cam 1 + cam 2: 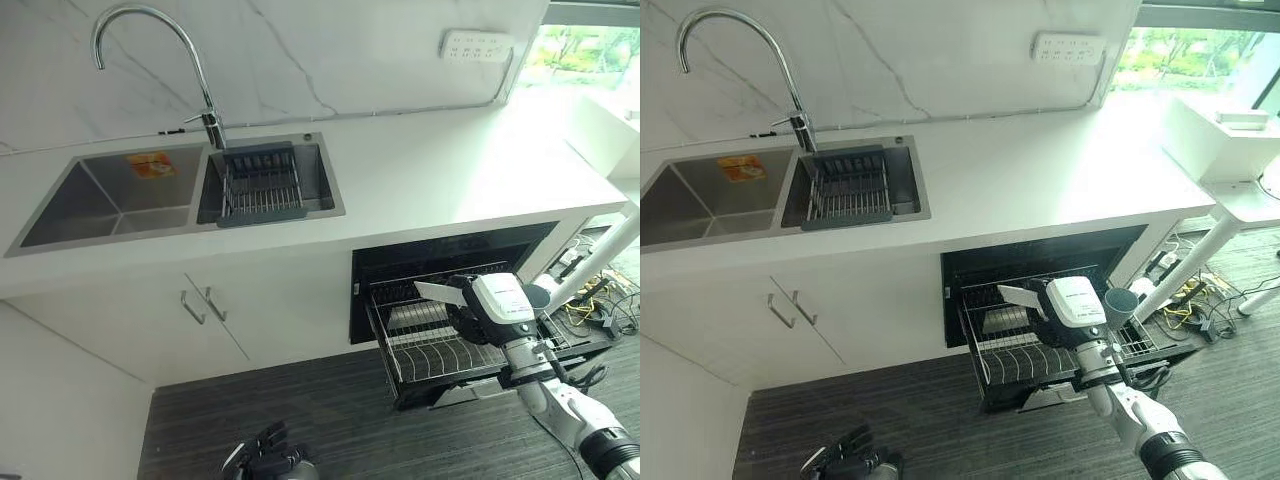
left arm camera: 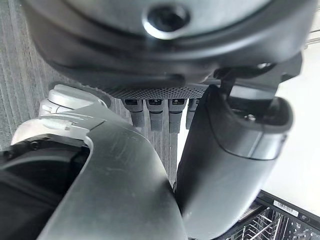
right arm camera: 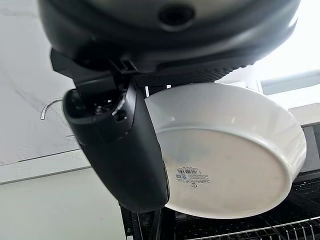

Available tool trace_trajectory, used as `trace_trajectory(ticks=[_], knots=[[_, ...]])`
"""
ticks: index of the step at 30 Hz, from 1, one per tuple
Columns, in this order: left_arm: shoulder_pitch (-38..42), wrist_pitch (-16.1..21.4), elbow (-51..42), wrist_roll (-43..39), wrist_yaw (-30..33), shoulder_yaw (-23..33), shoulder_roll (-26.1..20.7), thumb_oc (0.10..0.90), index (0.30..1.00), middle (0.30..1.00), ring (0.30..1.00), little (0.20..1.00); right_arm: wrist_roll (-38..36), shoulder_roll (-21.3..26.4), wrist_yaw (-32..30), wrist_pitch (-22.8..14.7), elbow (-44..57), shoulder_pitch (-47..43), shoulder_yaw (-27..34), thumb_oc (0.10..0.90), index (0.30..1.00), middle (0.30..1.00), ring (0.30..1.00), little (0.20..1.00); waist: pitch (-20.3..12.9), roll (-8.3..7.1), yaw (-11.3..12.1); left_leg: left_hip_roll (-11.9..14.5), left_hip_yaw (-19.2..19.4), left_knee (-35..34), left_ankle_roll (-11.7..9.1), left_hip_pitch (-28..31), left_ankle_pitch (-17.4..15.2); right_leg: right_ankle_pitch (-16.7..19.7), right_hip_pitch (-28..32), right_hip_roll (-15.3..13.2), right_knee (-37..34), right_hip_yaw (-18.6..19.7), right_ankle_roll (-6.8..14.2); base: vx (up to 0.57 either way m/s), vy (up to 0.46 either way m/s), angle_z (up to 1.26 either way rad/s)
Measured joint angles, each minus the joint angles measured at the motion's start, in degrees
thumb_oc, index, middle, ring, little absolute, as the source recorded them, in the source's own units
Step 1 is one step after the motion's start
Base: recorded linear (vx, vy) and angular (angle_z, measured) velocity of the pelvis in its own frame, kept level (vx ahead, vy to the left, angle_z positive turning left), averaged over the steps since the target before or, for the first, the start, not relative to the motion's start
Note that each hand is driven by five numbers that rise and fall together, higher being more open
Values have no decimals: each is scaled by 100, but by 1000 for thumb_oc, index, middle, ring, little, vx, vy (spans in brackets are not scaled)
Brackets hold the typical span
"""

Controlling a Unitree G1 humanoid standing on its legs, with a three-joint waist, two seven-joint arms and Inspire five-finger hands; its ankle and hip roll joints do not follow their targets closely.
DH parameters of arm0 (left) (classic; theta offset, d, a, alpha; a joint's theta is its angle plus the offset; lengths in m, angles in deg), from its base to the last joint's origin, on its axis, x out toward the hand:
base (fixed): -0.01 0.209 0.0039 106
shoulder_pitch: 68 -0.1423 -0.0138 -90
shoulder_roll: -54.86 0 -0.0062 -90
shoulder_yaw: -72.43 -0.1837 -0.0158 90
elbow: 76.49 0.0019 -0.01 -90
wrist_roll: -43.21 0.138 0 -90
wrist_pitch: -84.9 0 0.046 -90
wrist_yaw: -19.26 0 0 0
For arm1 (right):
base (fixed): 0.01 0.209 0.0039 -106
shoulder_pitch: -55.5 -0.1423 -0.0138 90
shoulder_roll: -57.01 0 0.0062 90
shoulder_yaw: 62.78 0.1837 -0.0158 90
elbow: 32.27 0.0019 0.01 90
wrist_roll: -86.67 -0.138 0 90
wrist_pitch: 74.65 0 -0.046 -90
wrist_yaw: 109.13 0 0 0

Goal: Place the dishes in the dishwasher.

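the right hand (image 3: pixel 120 150) grips a white plate (image 3: pixel 230 150), thumb across its underside, holding it tilted above the pulled-out dishwasher rack (image 1: pixel 430 345). the rack juts from the dishwasher (image 1: pixel 450 255) set under the white surface (image 1: pixel 450 170). a grey cup (image 1: pixel 1121 303) sits at the rack's far side from the sink (image 1: pixel 180 190). the left hand (image 1: pixel 265 455) hangs low over the floor (image 1: pixel 350 420) in front of the rack, its fingers relaxed and holding nothing.

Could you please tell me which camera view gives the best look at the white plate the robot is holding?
The right wrist view: the white plate shows close, underside facing the camera, pinched by the right robot hand. Both eye views show only its thin edge over the pulled-out dishwasher rack.
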Motion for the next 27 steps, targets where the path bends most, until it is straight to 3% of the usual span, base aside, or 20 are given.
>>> trace_trajectory(ticks=[3,6,12,20,27], knots=[[-18,1,-34,2,33,-66,-12,800,900,900,900,900,-16,-336,-172,268,-558,-248,-39,400,300,300,300,300,26,27,15,-15,-62,-4,10,12,-11,-7,117,-4,-53,-80,19,38,2,13],[-8,-7,-154,-2,116,-158,-17,800,900,900,900,900,-13,-319,-227,576,-616,-392,-69,400,300,300,300,300,84,103,158,-46,-117,2,10,2,-9,-4,123,-26,-54,-137,23,32,-2,10],[-9,-29,-153,-11,120,-178,-25,800,900,900,900,900,-30,-320,-642,957,-1113,-887,-217,400,300,300,300,300,92,120,175,-60,-146,2,10,7,-9,-4,176,-32,-95,-191,28,17,0,3],[-13,87,-210,-232,190,-256,-44,800,900,900,900,900,-34,-322,-717,1006,-1530,-1066,-308,400,300,300,300,300,264,274,242,-73,-174,11,11,4,-9,5,192,-34,-108,-206,39,0,0,0],[-140,145,-313,-449,275,-301,-252,800,900,900,900,900,-32,-371,-630,986,-1937,-1165,-603,400,300,300,300,300,309,213,322,-81,-194,3,11,5,-9,5,216,-33,-119,-233,40,0,0,0]])
